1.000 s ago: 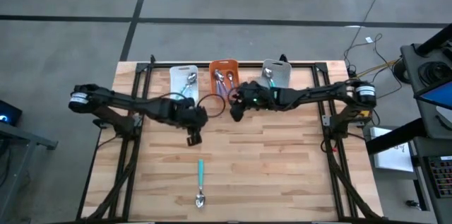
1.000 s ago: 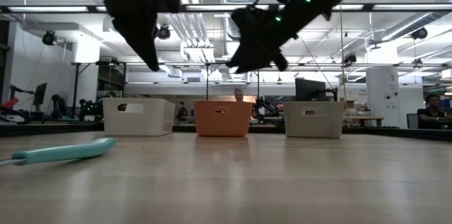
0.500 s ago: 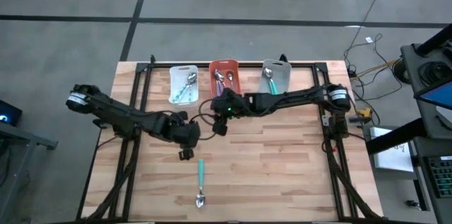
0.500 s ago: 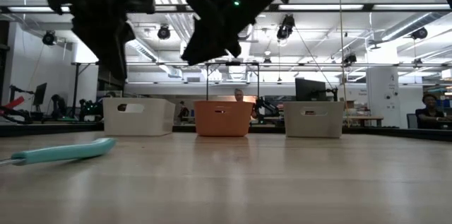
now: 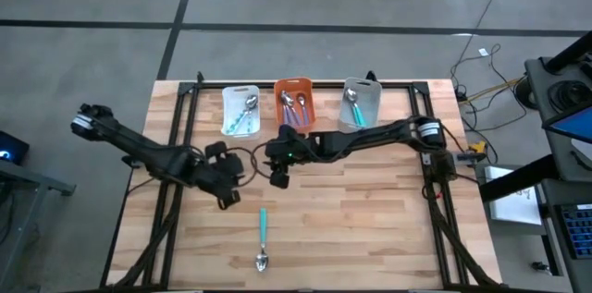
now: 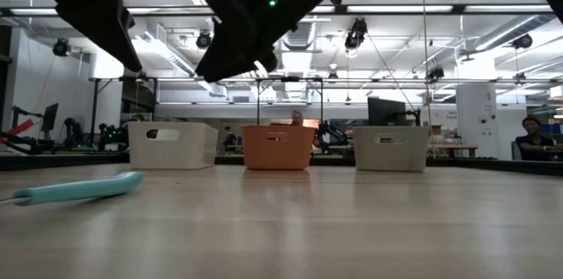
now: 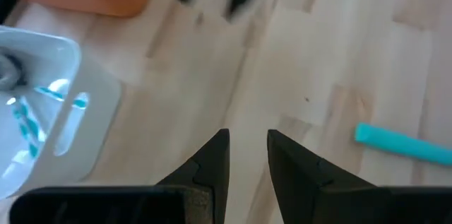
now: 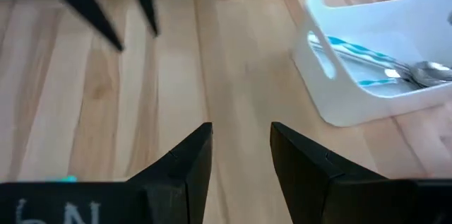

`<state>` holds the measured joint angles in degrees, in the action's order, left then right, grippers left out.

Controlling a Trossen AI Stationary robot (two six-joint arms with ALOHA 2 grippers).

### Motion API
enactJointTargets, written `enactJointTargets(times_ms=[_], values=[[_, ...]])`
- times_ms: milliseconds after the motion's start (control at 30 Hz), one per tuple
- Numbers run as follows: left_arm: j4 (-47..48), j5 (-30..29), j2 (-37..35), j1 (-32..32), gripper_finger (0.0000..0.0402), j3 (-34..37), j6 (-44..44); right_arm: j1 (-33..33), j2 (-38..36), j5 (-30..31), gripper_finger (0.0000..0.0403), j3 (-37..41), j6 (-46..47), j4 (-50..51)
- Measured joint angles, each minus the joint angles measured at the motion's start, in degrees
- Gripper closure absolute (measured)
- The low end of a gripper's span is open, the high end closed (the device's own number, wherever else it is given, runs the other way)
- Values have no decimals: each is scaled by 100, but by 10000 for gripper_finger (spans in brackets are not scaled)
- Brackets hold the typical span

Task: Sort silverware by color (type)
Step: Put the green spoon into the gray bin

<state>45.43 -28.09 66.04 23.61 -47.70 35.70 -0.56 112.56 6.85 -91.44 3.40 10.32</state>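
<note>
One teal-handled spoon (image 5: 262, 237) lies flat on the wooden table near its front edge, bowl toward the near side; its handle (image 7: 405, 145) also shows in the left wrist view and in the low view (image 6: 79, 189). More silverware lies in the white bin (image 5: 240, 109), the orange bin (image 5: 294, 102) and the grey bin (image 5: 361, 101). My left gripper (image 5: 227, 199) hangs open above the table, left of and a little beyond the spoon's handle. My right gripper (image 5: 277, 177) hangs open over the table's middle, in front of the orange bin. Neither has anything between its fingers.
The three bins stand in a row along the far edge. The white bin (image 8: 374, 61) holds pale-blue-handled spoons. Bare wood (image 5: 370, 219) spreads over the table's right and near parts. Black frame rails (image 5: 176, 117) run along the table's sides.
Both grippers have moved, keeping their openings unchanged. My left gripper went toward the table's left and near edges. My right gripper swung from just in front of the orange bin toward the table's left and near side, rolling as it went. The teal spoon has stayed put.
</note>
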Motion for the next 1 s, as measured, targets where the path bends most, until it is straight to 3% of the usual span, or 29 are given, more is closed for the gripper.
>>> enactJointTargets(times_ms=[133, 333, 533, 767, 1000], values=[[-57, -203, -460, 0, 324, 261, 188, -72, 305, -87, 268, -295, -86, -22], [-42, -557, -939, 2, 324, 546, 303, -142, 802, -917, 268, -907, -350, -34], [-116, -1031, -1184, 2, 324, 645, 264, -301, 1362, -1769, 268, -1634, -1377, 105], [-145, -2152, -1257, 2, 324, 471, -47, -474, 1972, -1784, 268, -2575, -2015, 678], [-148, -2694, -1268, 2, 324, 146, -748, -518, 2435, -1781, 268, -2976, -2142, 1024]])
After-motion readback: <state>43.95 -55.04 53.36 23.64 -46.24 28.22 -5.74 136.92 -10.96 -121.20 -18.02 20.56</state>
